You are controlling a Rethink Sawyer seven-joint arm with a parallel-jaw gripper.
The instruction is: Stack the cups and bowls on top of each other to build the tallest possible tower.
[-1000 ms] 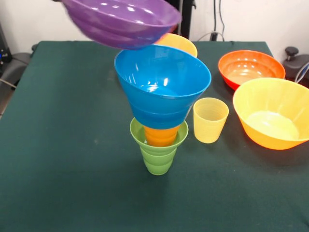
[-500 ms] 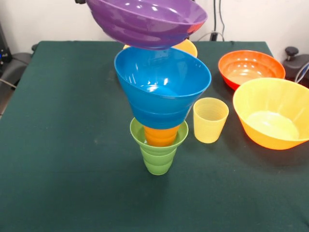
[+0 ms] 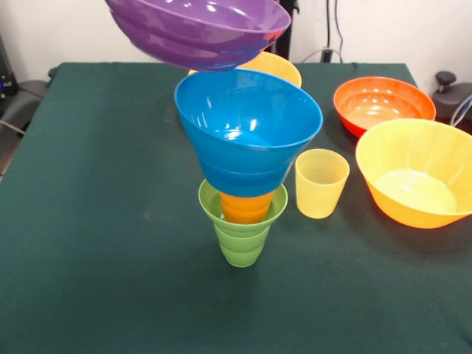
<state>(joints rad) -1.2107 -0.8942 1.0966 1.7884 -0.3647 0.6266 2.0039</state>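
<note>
The tower stands in the middle of the table: a green ribbed cup (image 3: 240,240) at the bottom, an orange cup (image 3: 245,207) nested in it, and a medium blue bowl (image 3: 247,129) sitting upright on top. A purple bowl (image 3: 199,33) hangs in the air just above the blue bowl, tilted and shifted left of it, not touching. Whatever holds it is past the picture's top edge, so the gripper does not show. A pale yellow cup (image 3: 321,183) stands on the cloth just right of the tower.
A big yellow bowl (image 3: 417,173) sits at the right edge, with a red-orange bowl (image 3: 382,103) behind it. Another yellow bowl (image 3: 279,68) is partly hidden behind the blue and purple bowls. The table (image 3: 96,221) is covered in dark green cloth.
The purple bowl first swung right over the tower, then shifted back left a little. The tower and the other pieces have not moved.
</note>
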